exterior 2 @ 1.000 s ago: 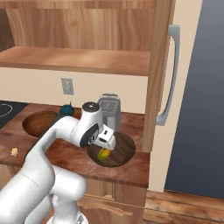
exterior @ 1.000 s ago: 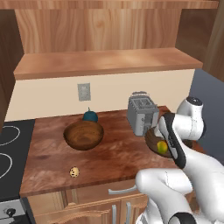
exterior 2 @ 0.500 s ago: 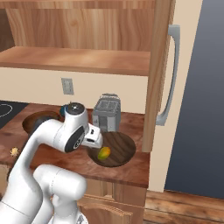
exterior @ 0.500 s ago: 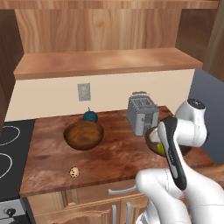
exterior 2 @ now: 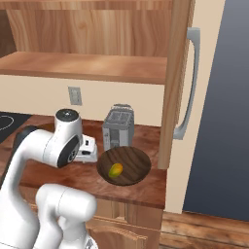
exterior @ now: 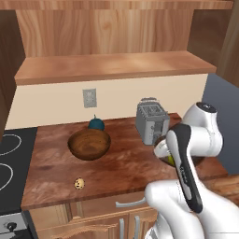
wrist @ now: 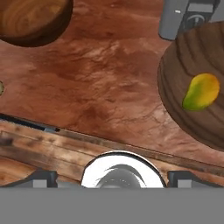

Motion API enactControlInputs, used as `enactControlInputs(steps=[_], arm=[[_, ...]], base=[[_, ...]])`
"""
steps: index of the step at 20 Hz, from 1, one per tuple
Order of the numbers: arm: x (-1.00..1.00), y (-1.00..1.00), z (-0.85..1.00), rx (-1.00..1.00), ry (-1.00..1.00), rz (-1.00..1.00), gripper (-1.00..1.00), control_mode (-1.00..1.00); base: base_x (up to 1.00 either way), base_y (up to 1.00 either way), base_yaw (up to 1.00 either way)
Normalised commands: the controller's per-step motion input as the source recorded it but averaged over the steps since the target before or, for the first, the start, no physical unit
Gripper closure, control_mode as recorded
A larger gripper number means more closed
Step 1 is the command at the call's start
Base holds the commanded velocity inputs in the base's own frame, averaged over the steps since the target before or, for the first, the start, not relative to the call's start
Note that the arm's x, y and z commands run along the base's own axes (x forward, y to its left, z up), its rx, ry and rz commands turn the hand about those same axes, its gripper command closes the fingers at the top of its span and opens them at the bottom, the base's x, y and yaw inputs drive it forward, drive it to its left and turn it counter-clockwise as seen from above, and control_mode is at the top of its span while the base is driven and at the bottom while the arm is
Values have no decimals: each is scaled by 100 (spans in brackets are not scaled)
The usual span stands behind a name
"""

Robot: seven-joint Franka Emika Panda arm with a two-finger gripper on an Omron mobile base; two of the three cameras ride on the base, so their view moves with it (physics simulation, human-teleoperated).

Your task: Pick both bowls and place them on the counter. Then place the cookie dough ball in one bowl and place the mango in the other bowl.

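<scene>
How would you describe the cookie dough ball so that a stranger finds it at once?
Start at the reddish-brown counter and find the deep wooden bowl beside the stove. Near the counter's front edge, in front of that bowl, lies the cookie dough ball. It is tiny, tan with dark specks, and far smaller than the mango.

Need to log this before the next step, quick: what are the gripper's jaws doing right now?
Gripper: jaws open, holding nothing; the mango lies free in the shallow dark bowl.

Behind my pincer a cream wall [exterior: 56,100] carried a grey socket [exterior: 89,97], under a pale wooden shelf [exterior: 112,65]. A grey fridge [exterior 2: 233,97] stood to its right.
</scene>
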Motion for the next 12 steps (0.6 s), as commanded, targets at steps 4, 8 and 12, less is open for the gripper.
enactControlInputs(steps=[4, 8, 12], arm=[[-22, 56, 13, 0, 0, 18, -100, -100], [-15, 57, 17, 0, 0, 17, -100, -100], [-12, 58, 14, 0, 4, 16, -100, -100]], base=[[0, 0, 0], [0, 0, 0], [0, 0, 0]])
